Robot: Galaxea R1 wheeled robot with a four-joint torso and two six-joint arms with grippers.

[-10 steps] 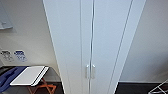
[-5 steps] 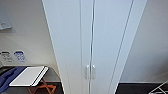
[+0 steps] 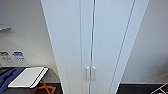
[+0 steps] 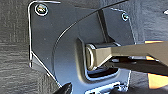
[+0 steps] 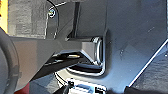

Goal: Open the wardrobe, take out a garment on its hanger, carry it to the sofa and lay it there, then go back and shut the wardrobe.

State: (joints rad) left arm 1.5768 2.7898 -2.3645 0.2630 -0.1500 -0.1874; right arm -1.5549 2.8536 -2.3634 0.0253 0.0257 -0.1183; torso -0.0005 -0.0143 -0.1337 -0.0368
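The wardrobe (image 3: 92, 45) sits dead center in the head view, tall, smooth and plain white, both doors shut, with two little vertical handles (image 3: 90, 73) side by side low at the seam. Off to its left there's a flat white board (image 3: 27, 77) on orange crossed legs (image 3: 42, 89). Both hands stand open in the wrist views.

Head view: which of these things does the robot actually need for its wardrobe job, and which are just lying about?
For the job:
- wardrobe, doors shut
- its handles

Just lying about:
- white folding table with orange legs
- blue cloth
- wall labels
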